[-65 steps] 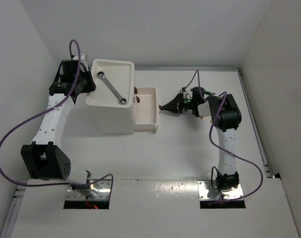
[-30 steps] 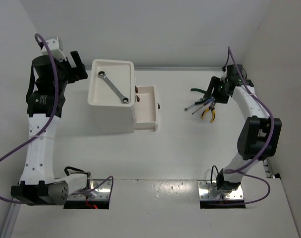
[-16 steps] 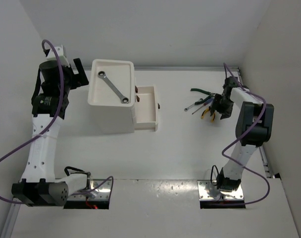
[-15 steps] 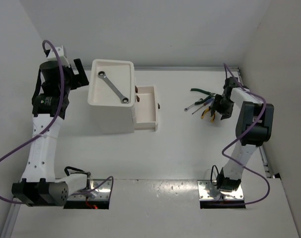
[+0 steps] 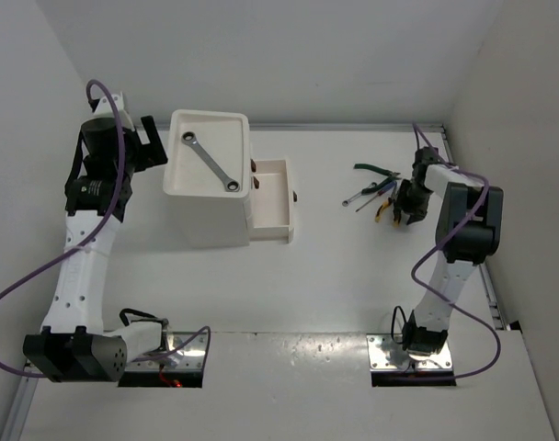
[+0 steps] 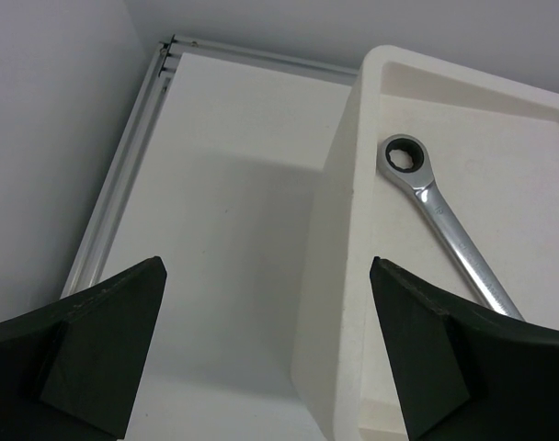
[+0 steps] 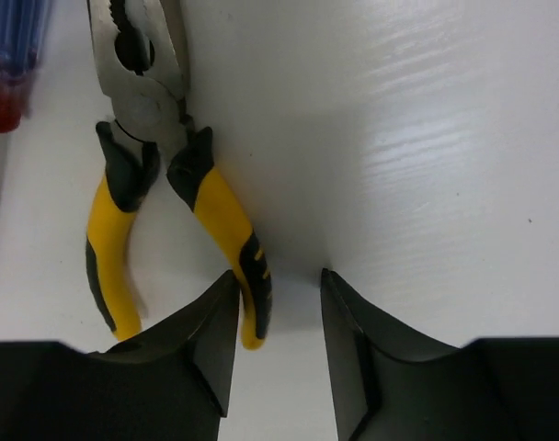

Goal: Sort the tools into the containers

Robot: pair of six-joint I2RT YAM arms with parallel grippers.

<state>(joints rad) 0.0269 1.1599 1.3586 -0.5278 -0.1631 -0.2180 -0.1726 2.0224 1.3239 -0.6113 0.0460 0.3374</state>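
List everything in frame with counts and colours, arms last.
drawer unit: 1, white, left-centre of the table, shallow tray on top
drawer: 1, white, pulled out of the unit's right side
wrench: 1, silver, lying diagonally in the tray top
green-handled pliers: 1, green, on the table far right
screwdriver and small wrench: 1 each, thin, the screwdriver blue-handled, just nearer than the green pliers
yellow-handled pliers: 1, yellow and black, on the table by the screwdriver
table: 1, white
left gripper: 1, black, open, by the unit's left side
right gripper: 1, black, open, one pliers handle end between its fingers
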